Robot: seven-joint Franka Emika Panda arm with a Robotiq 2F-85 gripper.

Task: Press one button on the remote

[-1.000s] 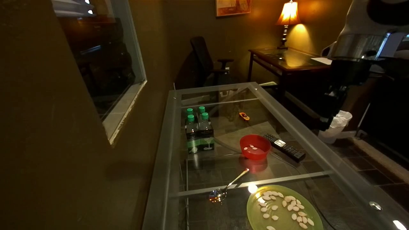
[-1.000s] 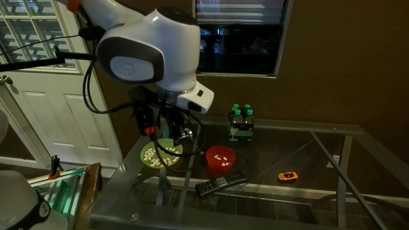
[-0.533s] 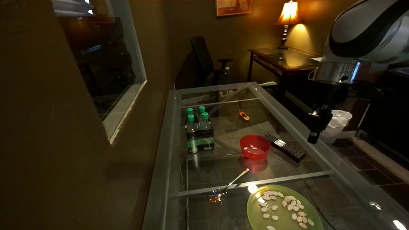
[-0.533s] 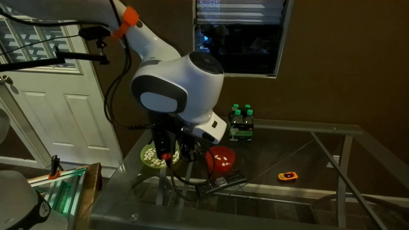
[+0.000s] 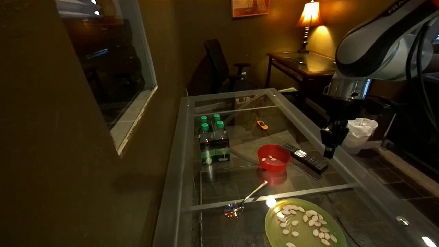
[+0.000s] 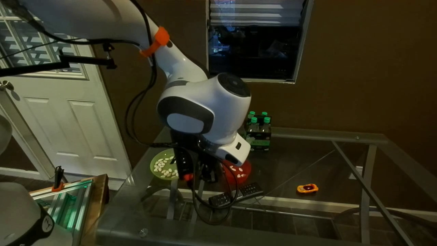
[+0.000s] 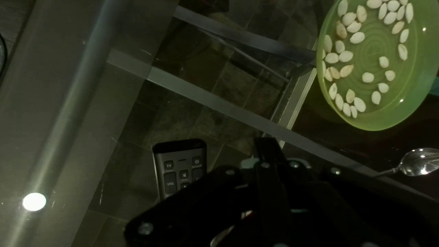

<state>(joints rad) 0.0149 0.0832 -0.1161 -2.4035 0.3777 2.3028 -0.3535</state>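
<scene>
- Jaws: pressed tog., OK as poker.
- Long flat black plastic remote (image 5: 306, 158): on grey-rimmed glass table (image 6: 273, 235), prob. not under jaws yet; centre on e.g. dark oblong VOL key (image 7: 170, 183), push straight down, lightly.
- Round red plastic bowl (image 5: 276, 166): just beside remote; don't nudge.

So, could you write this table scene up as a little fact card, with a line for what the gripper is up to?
Surface: glass table
Remote: black, lying beside the red bowl
Red bowl: holds a few pale seeds
Green plate: holds many more
Spoon: on the table, near the plate
Bottles: four, green-capped, in a carton
Orange item: too small to identify
Gripper: shut, in the air near the remote, not touching it
</scene>
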